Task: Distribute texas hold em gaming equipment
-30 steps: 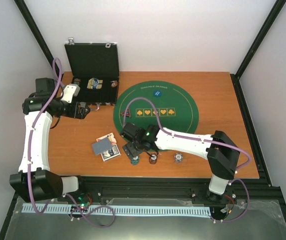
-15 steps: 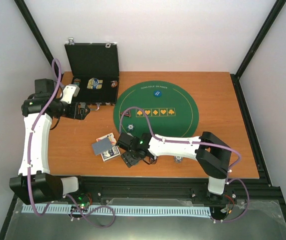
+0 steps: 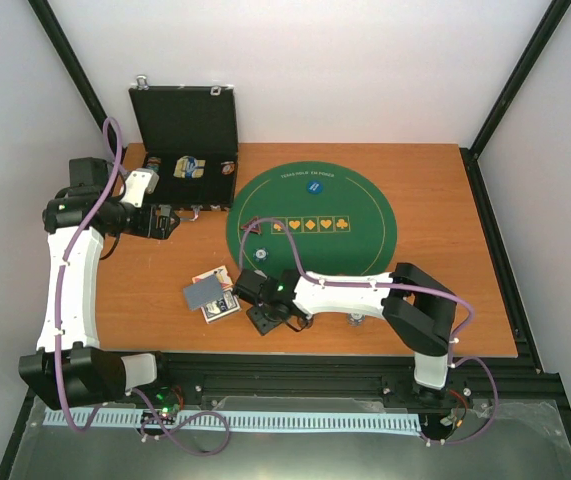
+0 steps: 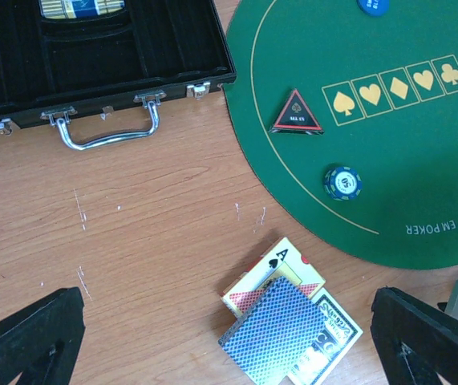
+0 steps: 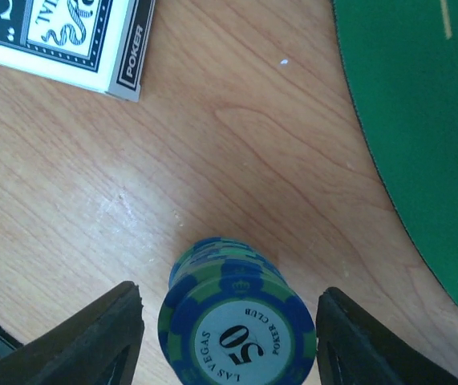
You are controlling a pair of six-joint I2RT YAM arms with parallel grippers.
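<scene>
A stack of blue-and-green striped poker chips (image 5: 237, 321) marked 50 stands on the wood between the open fingers of my right gripper (image 5: 230, 341), which touch nothing. In the top view that gripper (image 3: 265, 318) is low at the near edge and hides the stack. Playing cards (image 4: 285, 325), grey-blue back up, lie on two card boxes; they also show in the top view (image 3: 210, 295). The red-edged triangular token (image 4: 297, 112), one blue chip (image 4: 342, 182) and a blue disc (image 4: 373, 6) lie on the green mat (image 3: 365, 225). My left gripper (image 3: 165, 222) is open and empty near the case.
The black hinged case (image 3: 185, 130) stands open at the back left, its handle (image 4: 108, 132) facing the table. Another chip stack (image 3: 356, 319) stands near the front edge under the right arm. A card box corner (image 5: 60, 36) lies just left of the right gripper.
My right arm has moved down and slightly toward the near edge, bringing its open gripper around the leftmost chip stack. The left arm has not moved.
</scene>
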